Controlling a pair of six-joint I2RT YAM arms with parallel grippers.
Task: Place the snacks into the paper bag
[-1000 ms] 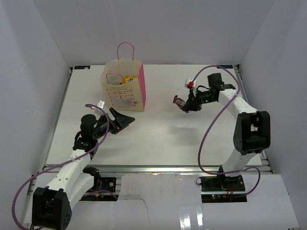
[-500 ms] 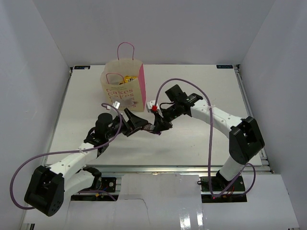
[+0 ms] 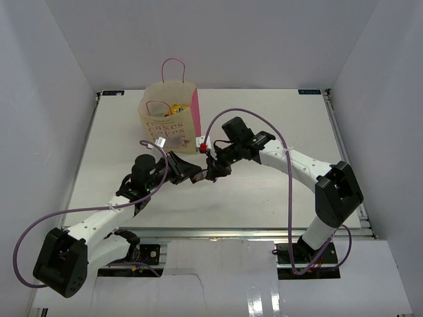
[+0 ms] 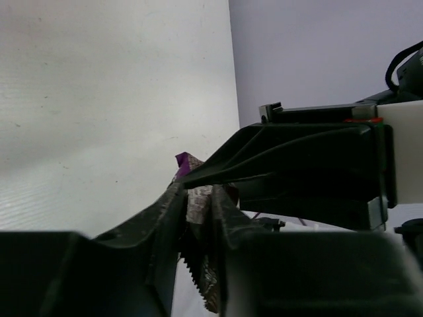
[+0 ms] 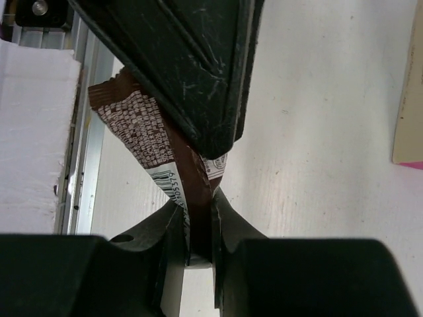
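Observation:
A small brown candy packet (image 5: 142, 125) with a white barcode hangs above mid-table, held from both sides. My right gripper (image 5: 198, 211) is shut on its lower end. My left gripper (image 4: 197, 191) is shut on the same packet (image 4: 195, 201), whose purple corner shows above the jaws. From above, the left gripper (image 3: 198, 176) and right gripper (image 3: 211, 169) meet tip to tip just right of and in front of the paper bag (image 3: 168, 125). The bag stands upright with yellow packets (image 3: 175, 107) inside. The large chip bag is out of view.
The bag's pink side panel (image 3: 195, 122) faces the grippers, and its edge (image 5: 408, 99) shows at the right of the right wrist view. Purple cables (image 3: 251, 119) loop over both arms. White walls enclose the table on three sides.
The right arm swung from the back right to mid-table carrying the packet. The left arm reached right to meet it, and its jaws went from open to shut on the packet.

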